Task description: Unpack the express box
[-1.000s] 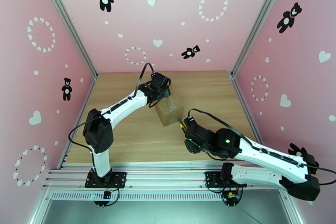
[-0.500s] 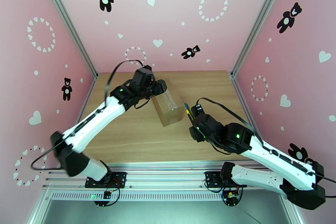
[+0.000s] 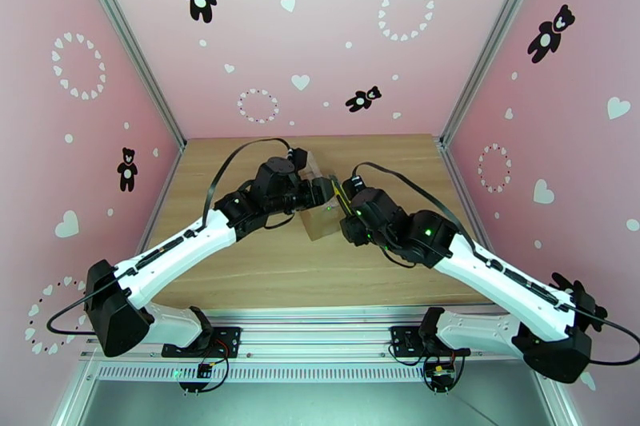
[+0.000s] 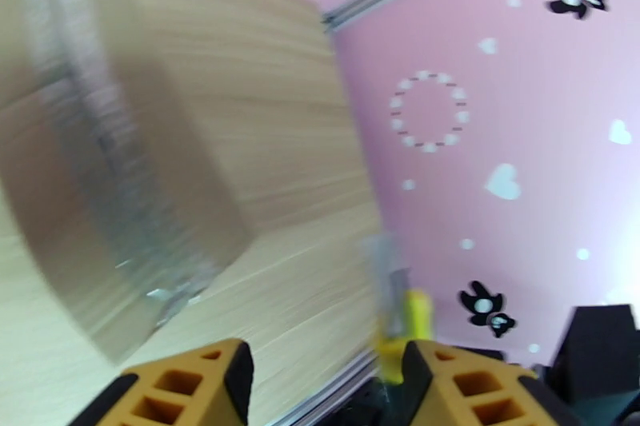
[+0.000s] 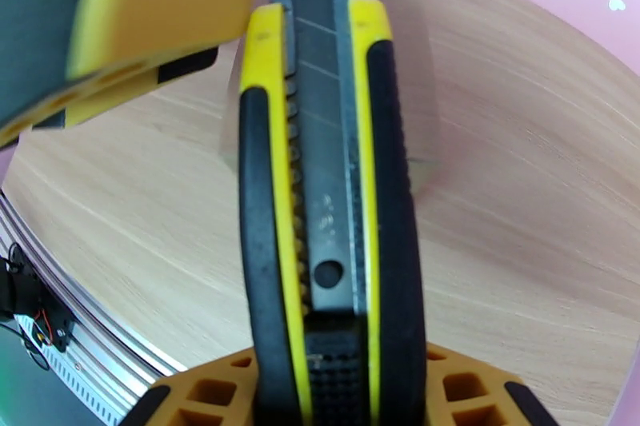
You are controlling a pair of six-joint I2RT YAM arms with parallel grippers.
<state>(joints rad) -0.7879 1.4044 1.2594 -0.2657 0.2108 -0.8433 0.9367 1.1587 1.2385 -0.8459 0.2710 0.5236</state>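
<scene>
The express box (image 3: pixel 323 222) is a small brown carton lying mid-table, its upper part hidden under both grippers. My left gripper (image 3: pixel 323 191) hovers over the box's middle, by its right edge. In the left wrist view the left gripper (image 4: pixel 324 389) is open with nothing between its fingers. The blurred box (image 4: pixel 168 140) with its shiny tape (image 4: pixel 96 156) lies off to the left. My right gripper (image 3: pixel 350 210) is shut on a yellow and black utility knife (image 3: pixel 339 194) at the box's right edge. The right wrist view shows the knife (image 5: pixel 328 204) with its blade out, pointing at the box.
The wooden table (image 3: pixel 264 268) is enclosed by pink walls at the left, back and right, with aluminium posts (image 3: pixel 452 112) in the corners. A metal rail (image 3: pixel 320 332) carrying the arm bases runs along the near edge. A yellow left fingertip (image 5: pixel 136 12) is close beside the blade.
The left arm has stretched out low, and its gripper has shifted right over the box. The right gripper has carried the knife up and left to the box's right edge.
</scene>
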